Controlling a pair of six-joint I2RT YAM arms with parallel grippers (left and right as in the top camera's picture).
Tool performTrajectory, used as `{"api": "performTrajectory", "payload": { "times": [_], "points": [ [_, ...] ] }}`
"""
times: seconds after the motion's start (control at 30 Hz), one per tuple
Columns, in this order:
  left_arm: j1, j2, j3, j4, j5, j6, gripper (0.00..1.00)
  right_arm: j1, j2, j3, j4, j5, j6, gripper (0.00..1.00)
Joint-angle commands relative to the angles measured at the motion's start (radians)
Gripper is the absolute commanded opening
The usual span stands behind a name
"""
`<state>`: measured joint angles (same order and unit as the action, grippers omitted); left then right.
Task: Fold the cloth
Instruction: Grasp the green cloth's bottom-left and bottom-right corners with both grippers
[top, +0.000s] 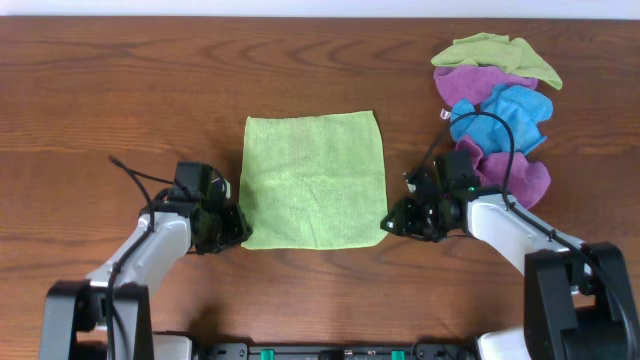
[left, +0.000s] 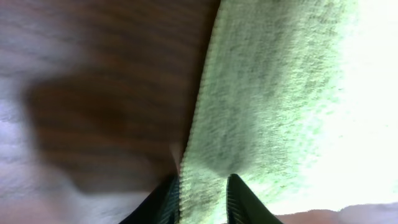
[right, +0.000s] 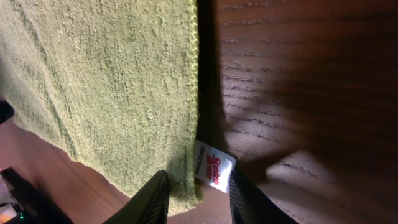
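Green cloth (top: 313, 180) lay flat on the table (top: 120, 90), a gripper at each near corner.
Left gripper (top: 228, 228) and right gripper (top: 395, 220) straddled those corners, fingers narrowly apart; whether they gripped could not be told.

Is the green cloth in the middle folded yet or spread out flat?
Spread flat, not folded. The green cloth lies as one square layer on the table, no edge turned over.

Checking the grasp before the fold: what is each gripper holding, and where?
The left gripper and right gripper each straddle a near corner of the green cloth; a firm pinch cannot be told.
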<state>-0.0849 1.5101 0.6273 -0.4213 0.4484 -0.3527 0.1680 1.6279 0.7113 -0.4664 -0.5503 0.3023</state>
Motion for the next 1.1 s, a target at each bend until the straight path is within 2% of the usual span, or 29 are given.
{"api": "performTrajectory", "payload": {
  "times": [0.0, 0.13, 0.27, 0.33, 0.43, 0.53, 0.73, 0.83, 0.9, 1.03, 1.07],
  "points": [
    [-0.002, 0.079, -0.04, -0.012, -0.002, 0.017, 0.23, -0.003, 0.011, -0.005, 0.002, -0.016, -0.02, 0.33],
    [-0.002, 0.078, -0.04, -0.032, -0.002, 0.021, 0.19, -0.003, 0.011, -0.005, 0.002, -0.016, -0.02, 0.32],
    [-0.002, 0.079, -0.04, -0.053, -0.002, 0.02, 0.07, -0.003, 0.011, -0.005, 0.003, -0.016, -0.019, 0.29],
    [-0.002, 0.078, -0.04, -0.055, 0.019, 0.02, 0.06, -0.003, 0.011, -0.005, 0.003, -0.016, -0.019, 0.27],
    [0.0, 0.078, -0.04, -0.052, 0.075, 0.02, 0.06, -0.003, 0.011, -0.005, 0.002, -0.015, -0.02, 0.33],
    [0.0, 0.078, -0.04, -0.063, 0.076, 0.023, 0.13, -0.003, 0.011, -0.005, 0.002, -0.016, -0.02, 0.38],
    [0.0, 0.078, -0.04, -0.11, 0.072, 0.04, 0.25, -0.003, 0.011, -0.005, 0.002, -0.016, -0.019, 0.38],
    [0.0, 0.078, -0.04, -0.109, 0.072, 0.039, 0.41, -0.003, 0.011, -0.005, 0.002, -0.016, -0.019, 0.38],
    [0.0, 0.078, -0.04, -0.097, 0.064, 0.039, 0.46, -0.003, 0.011, -0.005, 0.002, -0.016, -0.019, 0.38],
    [-0.001, 0.079, -0.04, -0.071, 0.042, 0.038, 0.46, -0.003, 0.011, -0.005, -0.001, -0.018, -0.019, 0.37],
    [-0.001, 0.079, -0.04, -0.067, 0.041, 0.038, 0.42, -0.003, 0.011, -0.005, -0.001, -0.02, -0.019, 0.37]
  ]
}}
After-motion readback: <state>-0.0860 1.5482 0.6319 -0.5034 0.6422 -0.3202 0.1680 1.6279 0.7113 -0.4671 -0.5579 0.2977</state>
